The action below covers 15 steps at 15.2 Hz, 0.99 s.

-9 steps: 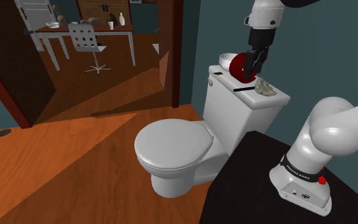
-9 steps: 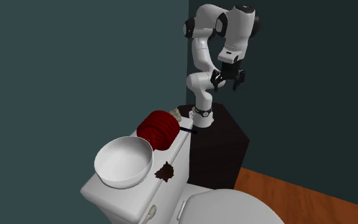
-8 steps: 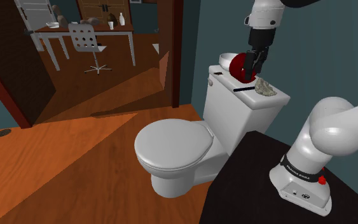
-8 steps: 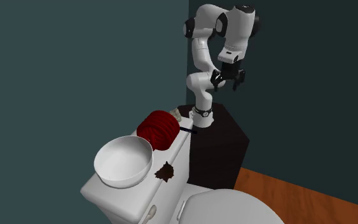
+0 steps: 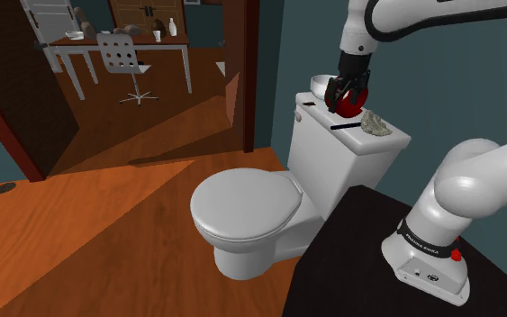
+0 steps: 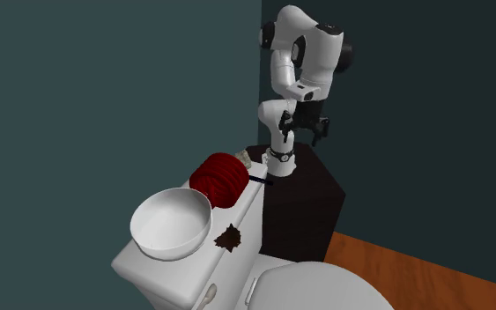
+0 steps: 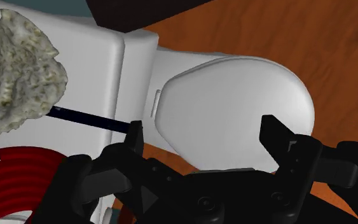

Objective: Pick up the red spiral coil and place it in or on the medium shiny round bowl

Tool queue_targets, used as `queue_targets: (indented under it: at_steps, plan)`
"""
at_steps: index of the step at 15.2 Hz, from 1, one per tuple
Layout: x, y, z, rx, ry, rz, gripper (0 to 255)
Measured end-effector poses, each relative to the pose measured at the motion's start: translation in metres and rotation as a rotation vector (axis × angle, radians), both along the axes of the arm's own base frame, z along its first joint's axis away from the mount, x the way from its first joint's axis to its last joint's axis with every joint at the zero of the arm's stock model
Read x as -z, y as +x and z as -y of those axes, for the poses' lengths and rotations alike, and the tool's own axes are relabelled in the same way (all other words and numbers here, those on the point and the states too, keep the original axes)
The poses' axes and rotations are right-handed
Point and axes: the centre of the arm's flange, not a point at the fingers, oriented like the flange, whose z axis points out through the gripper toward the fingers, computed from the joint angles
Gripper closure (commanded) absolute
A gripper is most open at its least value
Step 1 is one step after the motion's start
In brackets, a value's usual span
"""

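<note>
White toilet tank (image 5: 332,167) carries one red spiral coil (image 6: 219,179), one white round bowl (image 6: 162,218), one rough grey lump (image 7: 21,67), one thin dark rod (image 7: 88,118); black end effector (image 7: 203,125) wide, empty.

No text or number can be read. Small marks on the arm base band (image 5: 428,241), well apart from the gripper (image 5: 348,99), are not legible.

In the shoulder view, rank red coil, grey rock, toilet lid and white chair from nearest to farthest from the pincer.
1. The red coil, right at the pincer.
2. The grey rock, beside the coil.
3. The toilet lid, lower down.
4. The white chair, far room.
</note>
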Motion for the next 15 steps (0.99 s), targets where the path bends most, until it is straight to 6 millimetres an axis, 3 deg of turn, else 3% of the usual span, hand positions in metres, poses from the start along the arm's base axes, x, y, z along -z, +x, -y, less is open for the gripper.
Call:
queue_targets:
  at_steps: [11, 15]
  plan:
    - [0.034, 0.045, 0.101, 0.423, -0.157, 0.177, 0]
    - [0.042, 0.049, 0.135, 0.546, -0.202, 0.229, 0]
